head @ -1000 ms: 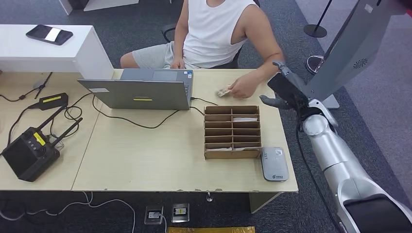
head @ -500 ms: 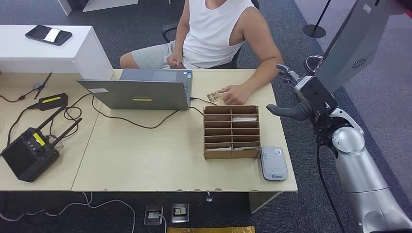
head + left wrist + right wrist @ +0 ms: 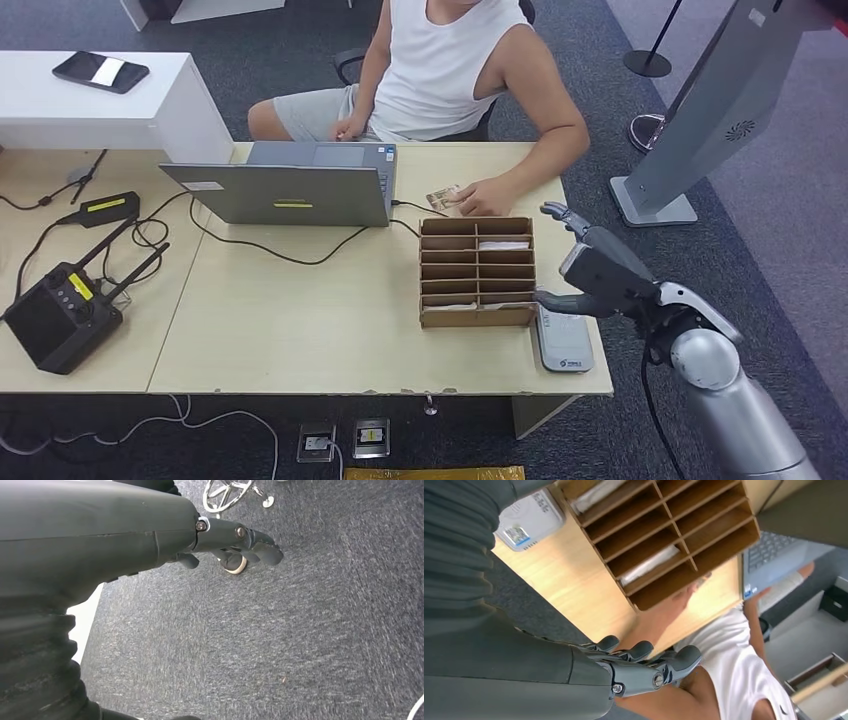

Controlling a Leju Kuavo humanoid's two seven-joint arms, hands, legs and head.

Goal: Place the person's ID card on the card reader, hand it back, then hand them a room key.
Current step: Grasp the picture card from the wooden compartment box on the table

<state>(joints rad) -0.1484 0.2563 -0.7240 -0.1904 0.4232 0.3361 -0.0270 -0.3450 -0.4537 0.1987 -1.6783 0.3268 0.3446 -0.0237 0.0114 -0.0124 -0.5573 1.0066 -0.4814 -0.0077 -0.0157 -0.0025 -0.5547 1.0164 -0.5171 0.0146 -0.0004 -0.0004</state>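
Hovering beside the table's right edge, the right hand (image 3: 597, 272) holds nothing, its fingers apart and its thumb reaching toward the card reader (image 3: 564, 338), which lies just beside the cardboard sorter (image 3: 477, 271). The ID card (image 3: 443, 196) lies on the table (image 3: 300, 320) beyond the sorter, under the fingertips of the person's hand (image 3: 483, 196), well apart from the robot's hand. The left hand (image 3: 235, 542) hangs over carpet with its fingers open, holding nothing. As I judge it, the main risk is a reach for the card while the person is pressing on it: the robot's fingers could strike theirs, or scrape the flat card along the table without lifting it. The sorter stands between hand and card, so a low, direct path could clip its wall and shove it into the reader. A reach that dips too early might also catch the table edge.
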